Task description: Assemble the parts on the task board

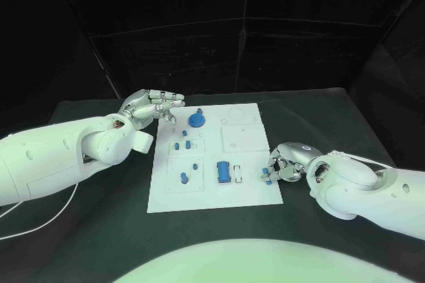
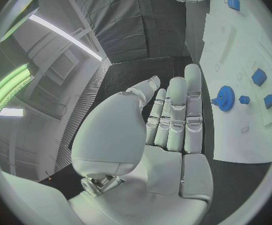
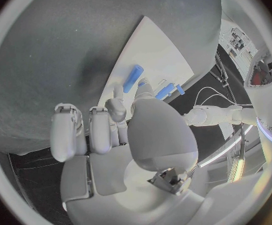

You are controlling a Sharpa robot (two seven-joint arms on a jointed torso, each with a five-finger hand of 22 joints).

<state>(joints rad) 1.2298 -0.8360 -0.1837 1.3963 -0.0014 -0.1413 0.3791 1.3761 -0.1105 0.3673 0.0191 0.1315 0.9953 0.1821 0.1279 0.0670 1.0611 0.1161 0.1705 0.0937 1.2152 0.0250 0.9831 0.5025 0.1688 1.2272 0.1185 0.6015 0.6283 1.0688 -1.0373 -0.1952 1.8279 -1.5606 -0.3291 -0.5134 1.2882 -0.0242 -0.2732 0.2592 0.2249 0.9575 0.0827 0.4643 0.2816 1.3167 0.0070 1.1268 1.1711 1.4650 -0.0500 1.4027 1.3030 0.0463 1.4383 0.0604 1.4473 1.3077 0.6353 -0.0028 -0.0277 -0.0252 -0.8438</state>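
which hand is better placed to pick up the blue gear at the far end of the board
The left hand, probably. It hangs open beside the board's far left corner, close to the blue gear, and holds nothing. The right hand is at the board's near right edge, fingers curled by a small blue part.

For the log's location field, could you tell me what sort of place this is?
Probably a robotics test cell or lab: a black table closed in by dark curtains, a white task board with small blue parts, and strip lights in the left wrist view.
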